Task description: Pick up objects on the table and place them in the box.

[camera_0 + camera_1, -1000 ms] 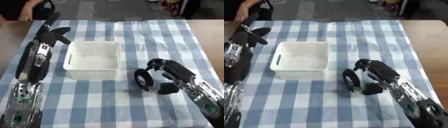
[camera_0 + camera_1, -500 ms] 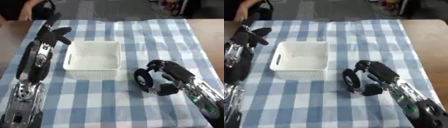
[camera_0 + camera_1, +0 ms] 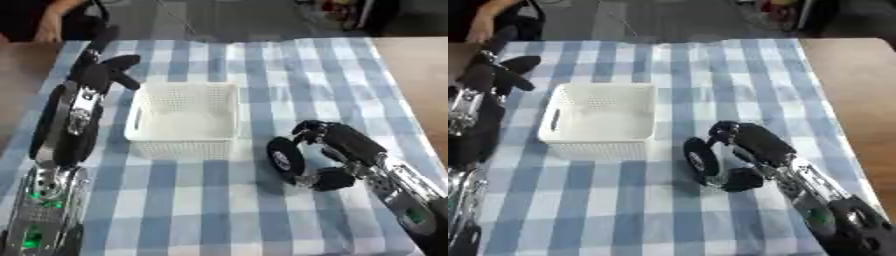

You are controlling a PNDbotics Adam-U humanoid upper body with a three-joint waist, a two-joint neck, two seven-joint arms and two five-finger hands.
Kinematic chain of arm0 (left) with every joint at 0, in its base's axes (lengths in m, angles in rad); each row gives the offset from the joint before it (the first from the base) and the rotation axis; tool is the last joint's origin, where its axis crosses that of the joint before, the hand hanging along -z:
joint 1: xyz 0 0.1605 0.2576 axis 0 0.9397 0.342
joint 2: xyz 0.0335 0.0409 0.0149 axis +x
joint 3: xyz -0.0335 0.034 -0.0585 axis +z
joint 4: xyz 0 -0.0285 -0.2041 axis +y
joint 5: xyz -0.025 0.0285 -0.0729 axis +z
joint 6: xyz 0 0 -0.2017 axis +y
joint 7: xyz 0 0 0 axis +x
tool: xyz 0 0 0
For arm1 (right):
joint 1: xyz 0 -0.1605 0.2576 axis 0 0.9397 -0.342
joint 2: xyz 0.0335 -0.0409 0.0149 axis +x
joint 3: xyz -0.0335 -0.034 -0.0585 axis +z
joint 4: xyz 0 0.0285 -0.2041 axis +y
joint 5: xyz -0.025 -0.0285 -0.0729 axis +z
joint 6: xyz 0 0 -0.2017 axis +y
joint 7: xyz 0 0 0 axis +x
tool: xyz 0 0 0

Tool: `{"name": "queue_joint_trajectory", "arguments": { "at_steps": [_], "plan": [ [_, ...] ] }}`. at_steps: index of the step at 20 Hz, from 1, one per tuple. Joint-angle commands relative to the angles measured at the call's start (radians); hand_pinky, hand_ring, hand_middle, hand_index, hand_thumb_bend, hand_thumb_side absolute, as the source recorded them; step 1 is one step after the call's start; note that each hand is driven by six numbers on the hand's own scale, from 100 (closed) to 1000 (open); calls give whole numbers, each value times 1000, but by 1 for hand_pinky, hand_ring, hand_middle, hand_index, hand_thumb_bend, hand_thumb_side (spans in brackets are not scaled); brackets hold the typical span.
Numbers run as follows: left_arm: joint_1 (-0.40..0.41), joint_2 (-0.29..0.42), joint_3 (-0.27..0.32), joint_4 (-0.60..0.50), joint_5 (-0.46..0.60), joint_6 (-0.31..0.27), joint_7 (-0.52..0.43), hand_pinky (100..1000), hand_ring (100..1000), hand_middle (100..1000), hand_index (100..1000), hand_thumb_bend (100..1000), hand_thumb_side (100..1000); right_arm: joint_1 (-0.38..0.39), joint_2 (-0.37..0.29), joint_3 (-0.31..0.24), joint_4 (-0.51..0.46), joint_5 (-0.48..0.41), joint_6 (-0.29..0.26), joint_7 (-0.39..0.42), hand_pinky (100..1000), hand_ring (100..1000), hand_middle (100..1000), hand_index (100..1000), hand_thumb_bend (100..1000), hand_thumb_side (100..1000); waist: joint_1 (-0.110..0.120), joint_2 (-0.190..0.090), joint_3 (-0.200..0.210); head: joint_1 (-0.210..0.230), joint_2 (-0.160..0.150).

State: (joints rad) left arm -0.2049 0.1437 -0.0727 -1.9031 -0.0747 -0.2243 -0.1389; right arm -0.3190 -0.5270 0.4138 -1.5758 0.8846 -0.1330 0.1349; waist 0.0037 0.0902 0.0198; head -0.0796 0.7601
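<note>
A black disc point(image 3: 284, 159) stands on edge on the checked cloth, right of the white basket point(image 3: 185, 147). My right hand point(image 3: 350, 143) is shut on the disc, its fingers curled over the top edge and its thumb point(image 3: 331, 179) against the lower side. The basket's inside shows nothing but its white floor. My left hand point(image 3: 99, 71) hovers by the basket's far left corner, open, with fingers pointing away and the thumb sticking out toward the basket. It holds nothing.
A blue and white checked cloth point(image 3: 210, 210) covers the table. Bare brown tabletop point(image 3: 850, 90) shows on the right. A person's arm point(image 3: 52, 20) rests at the far left edge, beyond the cloth.
</note>
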Motion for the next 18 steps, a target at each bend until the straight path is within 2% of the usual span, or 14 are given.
{"name": "queue_joint_trajectory", "arguments": {
  "at_steps": [1,6,10,11,12,18],
  "plan": [
    [-13,0,-2,-14,4,-2,-2,923,791,1000,555,100,916,-16,-5,-3,-10,6,0,-12,639,581,755,659,515,831,0,-7,0,-8,-9],
    [-13,0,-2,-14,5,-2,-2,923,792,1000,555,100,916,-16,-6,-4,-12,6,10,-40,630,567,744,588,357,821,1,-7,0,-9,-9],
    [-13,0,-2,-13,5,-2,-3,923,792,1000,554,100,916,-16,-6,-5,-13,4,20,-64,624,556,735,540,183,819,1,-7,0,-9,-9],
    [-13,0,-2,-13,5,-2,-3,923,792,1000,554,100,916,-15,-6,-4,-13,4,22,-69,623,556,735,540,183,819,1,-6,0,-10,-9],
    [-13,0,-2,-13,5,-2,-3,924,792,1000,554,100,916,-16,-6,-4,-13,4,24,-75,621,552,730,524,102,815,1,-6,-1,-10,-9],
    [-13,-1,-3,-13,5,-2,-3,924,793,1000,554,100,915,-15,-7,-3,-13,5,34,-97,617,546,722,501,100,798,1,-7,-1,-11,-9]
  ]
}}
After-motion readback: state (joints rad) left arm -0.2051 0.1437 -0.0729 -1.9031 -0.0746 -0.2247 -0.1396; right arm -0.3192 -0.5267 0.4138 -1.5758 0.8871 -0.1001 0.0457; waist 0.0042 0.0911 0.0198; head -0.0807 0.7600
